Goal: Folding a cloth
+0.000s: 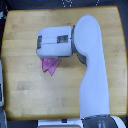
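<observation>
- Pink-magenta, the cloth (49,65) lay on the wooden worktop (20,35), mostly hidden; only a small bunched, pointed part showed just below the arm's white wrist housing
- The jaws (46,56) sat under that housing, seen from above, so whether they were spread, pressed together or pinching the cloth could not be told
- From the jaws the visible cloth ran toward the bottom of the exterior view, its long axis slanting slightly to that view's right
- Judged from this, the fold looked partway made, the cloth gathered, not flat

One pink cloth (49,64), one wooden table (25,85), one robot arm (92,70).
</observation>
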`<control>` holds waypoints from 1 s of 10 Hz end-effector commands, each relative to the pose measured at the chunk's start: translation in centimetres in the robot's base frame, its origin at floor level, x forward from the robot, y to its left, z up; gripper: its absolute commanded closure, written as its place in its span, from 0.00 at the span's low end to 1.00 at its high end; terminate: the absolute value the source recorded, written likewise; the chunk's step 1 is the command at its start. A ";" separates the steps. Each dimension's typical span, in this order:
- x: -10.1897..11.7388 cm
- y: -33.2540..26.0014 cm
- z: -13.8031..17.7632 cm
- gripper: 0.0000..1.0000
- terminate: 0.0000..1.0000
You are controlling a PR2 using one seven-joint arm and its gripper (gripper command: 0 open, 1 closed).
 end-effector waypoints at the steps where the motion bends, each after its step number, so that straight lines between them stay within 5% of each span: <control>1: 1.6 0.0 2.2 0.00 0.00; 6: 4.0 -2.9 9.4 0.00 0.00; 10: 4.8 -5.9 12.1 0.00 0.00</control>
